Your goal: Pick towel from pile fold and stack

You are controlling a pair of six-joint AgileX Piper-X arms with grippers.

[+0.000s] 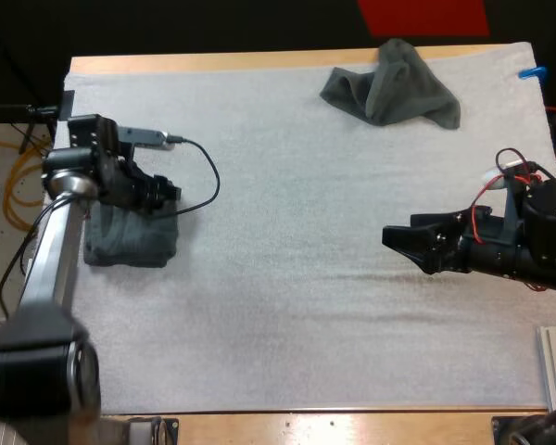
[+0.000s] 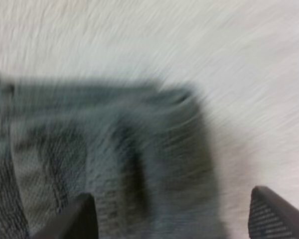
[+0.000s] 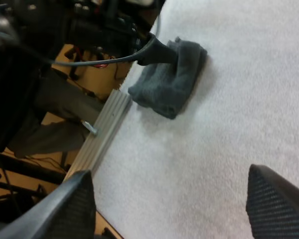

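High view: left gripper over folded stack

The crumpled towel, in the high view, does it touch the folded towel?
No, the crumpled towel lies at the far edge of the mat, apart from the folded towel at the left.

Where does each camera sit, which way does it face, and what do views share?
High view: behind both arms, facing forward and down; left pincer, right pincer, crumpled towel, folded stack.
Left wrist view: on left arm, facing down at folded stack; own open fingers.
Right wrist view: on right arm, facing across the mat; own open fingers.
Shared: all show the folded stack.
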